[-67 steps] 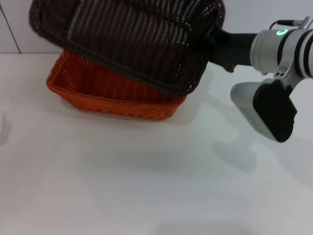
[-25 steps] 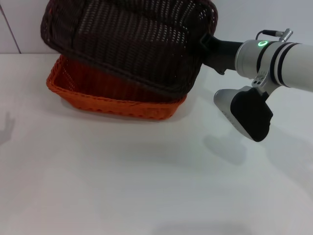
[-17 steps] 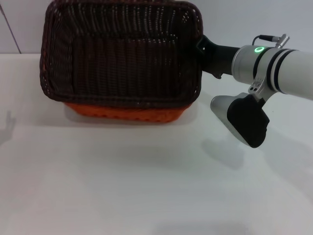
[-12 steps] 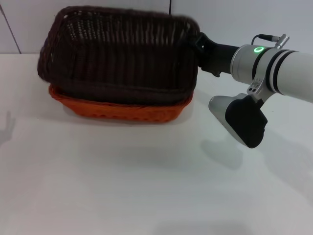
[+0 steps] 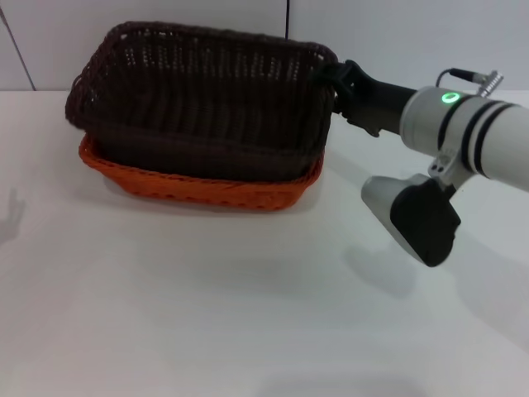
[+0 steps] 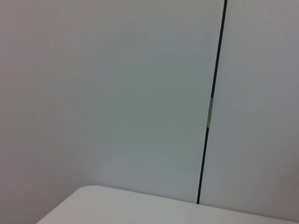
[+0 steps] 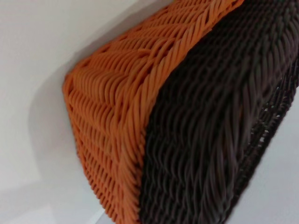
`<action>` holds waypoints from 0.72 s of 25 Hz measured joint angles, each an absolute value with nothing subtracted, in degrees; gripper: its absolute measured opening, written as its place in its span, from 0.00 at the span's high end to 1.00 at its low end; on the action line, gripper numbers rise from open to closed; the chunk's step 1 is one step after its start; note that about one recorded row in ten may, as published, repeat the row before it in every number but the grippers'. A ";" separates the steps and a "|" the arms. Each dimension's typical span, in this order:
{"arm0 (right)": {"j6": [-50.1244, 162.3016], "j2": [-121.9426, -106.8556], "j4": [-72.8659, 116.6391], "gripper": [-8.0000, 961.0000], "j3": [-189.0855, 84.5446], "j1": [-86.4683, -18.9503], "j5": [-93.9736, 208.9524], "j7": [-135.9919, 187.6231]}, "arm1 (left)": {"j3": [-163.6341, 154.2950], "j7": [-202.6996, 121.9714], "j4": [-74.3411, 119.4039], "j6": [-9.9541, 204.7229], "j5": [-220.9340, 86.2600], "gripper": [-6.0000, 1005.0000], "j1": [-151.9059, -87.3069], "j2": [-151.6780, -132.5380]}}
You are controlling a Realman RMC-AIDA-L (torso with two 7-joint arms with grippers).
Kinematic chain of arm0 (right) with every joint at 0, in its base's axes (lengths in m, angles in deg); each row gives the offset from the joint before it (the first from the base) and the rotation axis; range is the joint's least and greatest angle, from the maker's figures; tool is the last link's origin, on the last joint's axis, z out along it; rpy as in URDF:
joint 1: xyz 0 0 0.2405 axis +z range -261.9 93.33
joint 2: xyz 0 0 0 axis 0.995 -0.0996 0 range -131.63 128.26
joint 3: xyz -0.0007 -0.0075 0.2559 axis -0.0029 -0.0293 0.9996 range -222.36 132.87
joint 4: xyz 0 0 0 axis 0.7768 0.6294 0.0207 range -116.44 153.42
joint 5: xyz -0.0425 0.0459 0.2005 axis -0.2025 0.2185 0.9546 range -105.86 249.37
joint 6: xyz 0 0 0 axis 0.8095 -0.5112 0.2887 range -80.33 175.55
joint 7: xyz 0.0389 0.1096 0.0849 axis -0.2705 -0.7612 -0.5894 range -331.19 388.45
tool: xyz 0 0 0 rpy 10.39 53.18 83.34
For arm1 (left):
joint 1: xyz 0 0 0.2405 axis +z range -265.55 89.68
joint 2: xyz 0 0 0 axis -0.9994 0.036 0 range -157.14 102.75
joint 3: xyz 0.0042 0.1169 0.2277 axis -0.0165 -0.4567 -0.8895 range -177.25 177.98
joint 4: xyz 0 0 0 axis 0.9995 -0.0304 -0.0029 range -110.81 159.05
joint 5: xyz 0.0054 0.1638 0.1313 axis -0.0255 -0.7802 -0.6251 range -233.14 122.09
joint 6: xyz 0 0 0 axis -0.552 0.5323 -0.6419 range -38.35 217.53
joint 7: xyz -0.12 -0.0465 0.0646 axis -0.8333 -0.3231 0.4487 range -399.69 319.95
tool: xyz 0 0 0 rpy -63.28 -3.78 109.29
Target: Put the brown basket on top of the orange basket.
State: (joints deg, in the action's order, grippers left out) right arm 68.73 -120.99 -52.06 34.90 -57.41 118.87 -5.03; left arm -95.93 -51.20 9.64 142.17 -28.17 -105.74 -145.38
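The brown basket point(image 5: 202, 99) is seen nested into the orange basket point(image 5: 198, 184) toward eleven o'clock on the table point(image 5: 207, 306), its long axis laid from nine to three. Its nine-o'clock end is set down inside the orange rim, so it is judged seated. The right pincer point(image 5: 331, 78) is met at the brown basket's three-o'clock short wall, part open at the rim (its fingers are mostly hidden by the weave). Open table is left toward three and six o'clock for withdrawal. The left pincer is not shown.
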 joint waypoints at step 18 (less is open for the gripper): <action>55.94 -120.79 -61.87 0.38 30.45 -71.17 140.28 -5.19 | -96.17 -50.85 9.62 142.79 -28.24 0.20 -105.48 -145.54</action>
